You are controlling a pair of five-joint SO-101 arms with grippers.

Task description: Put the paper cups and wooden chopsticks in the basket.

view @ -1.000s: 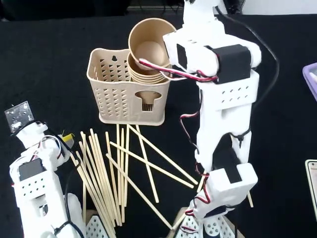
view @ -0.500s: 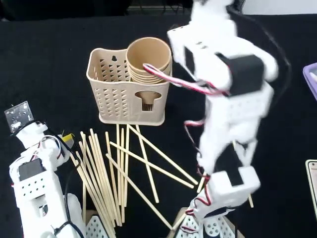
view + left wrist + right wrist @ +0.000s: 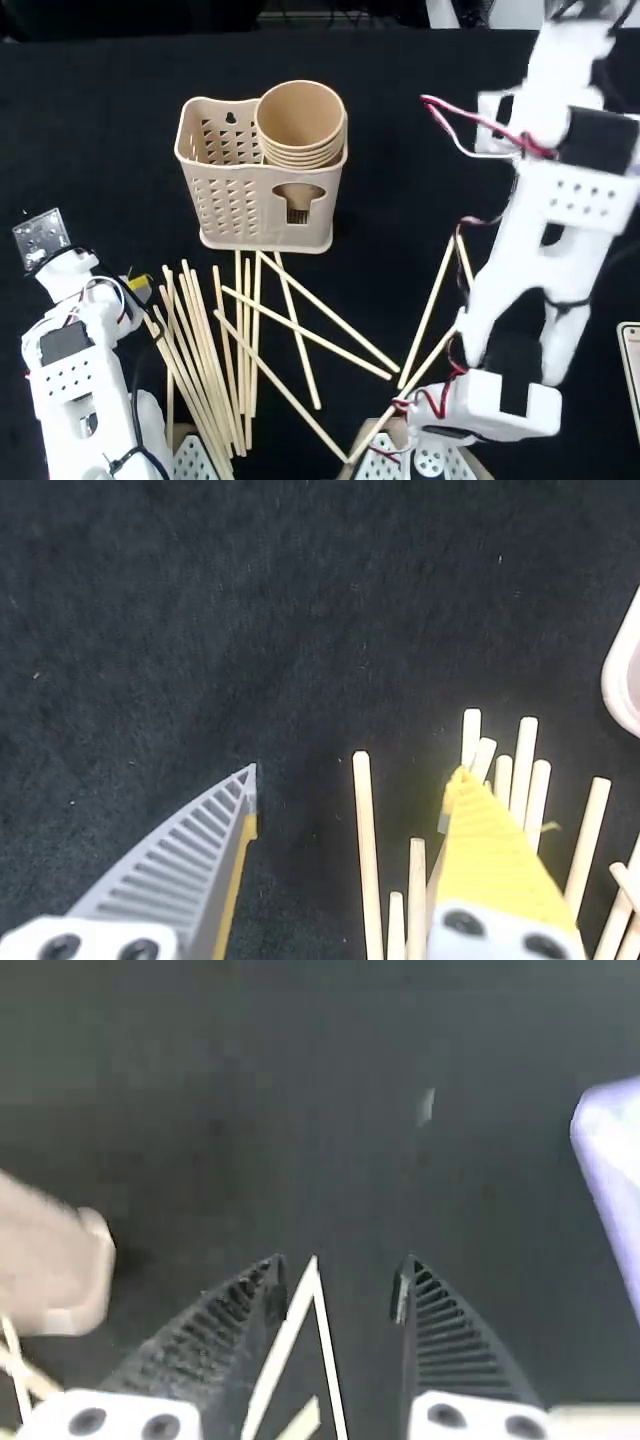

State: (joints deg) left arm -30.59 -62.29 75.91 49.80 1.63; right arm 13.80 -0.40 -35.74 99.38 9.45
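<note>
light: even and diffuse, from above. black table [image 3: 90, 120] reads dark and flat; pale basket [image 3: 250, 205] and white right arm [image 3: 575, 195] stand out bright. high view: right arm smeared by motion blur, the rest clear. right wrist view: soft all over. left wrist view: chopsticks [image 3: 366, 830] clear.

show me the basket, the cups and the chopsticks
basket [image 3: 235, 205]: high view, front wall
cups [image 3: 300, 113]: high view, inside the top cup
chopsticks [image 3: 200, 350]: high view, middle of the left bundle
</note>
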